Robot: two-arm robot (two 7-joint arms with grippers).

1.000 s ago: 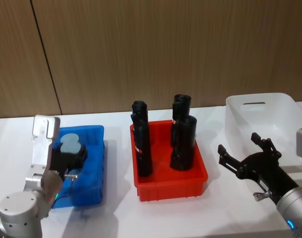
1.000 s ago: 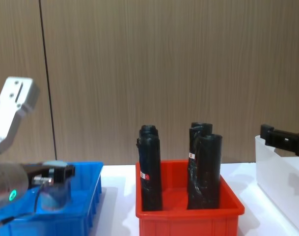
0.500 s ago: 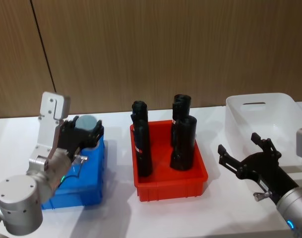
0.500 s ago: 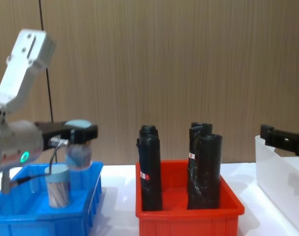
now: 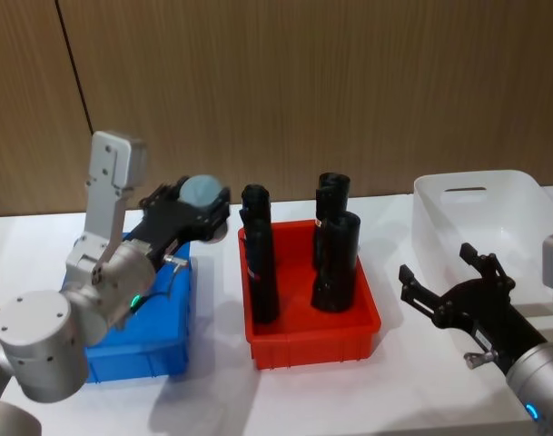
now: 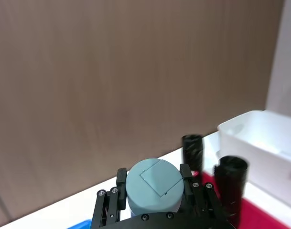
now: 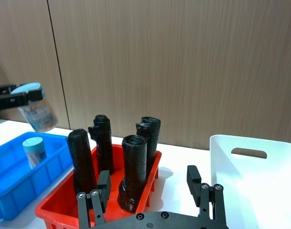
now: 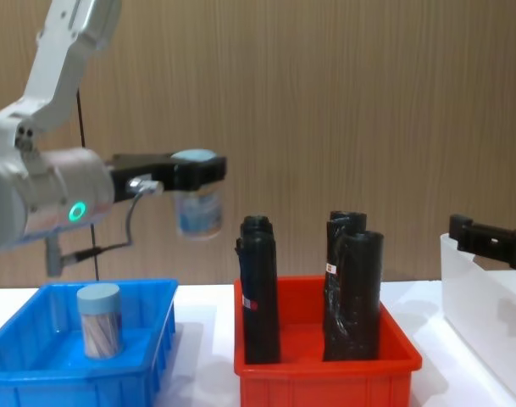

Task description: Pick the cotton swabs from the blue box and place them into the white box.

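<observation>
My left gripper (image 5: 202, 205) is shut on one jar of cotton swabs (image 8: 198, 209), a clear cylinder with a pale blue lid (image 6: 153, 185). It holds the jar upright in the air, above the gap between the blue box (image 5: 142, 349) and the red bin. A second jar (image 8: 99, 319) stands inside the blue box (image 8: 37, 373). The white box (image 5: 523, 196) sits at the far right. My right gripper (image 5: 437, 261) hovers open in front of the white box (image 7: 222, 157), low over the table, with nothing between its fingers.
A red bin (image 5: 314, 343) holding four tall black wrapped rolls (image 5: 261, 268) stands between the blue and white boxes, directly beside the lifted jar. A brown wood-panel wall closes off the back of the white table.
My left gripper has lifted the jar up out of the blue box and carried it to the right, toward the red bin. The right arm has not moved.
</observation>
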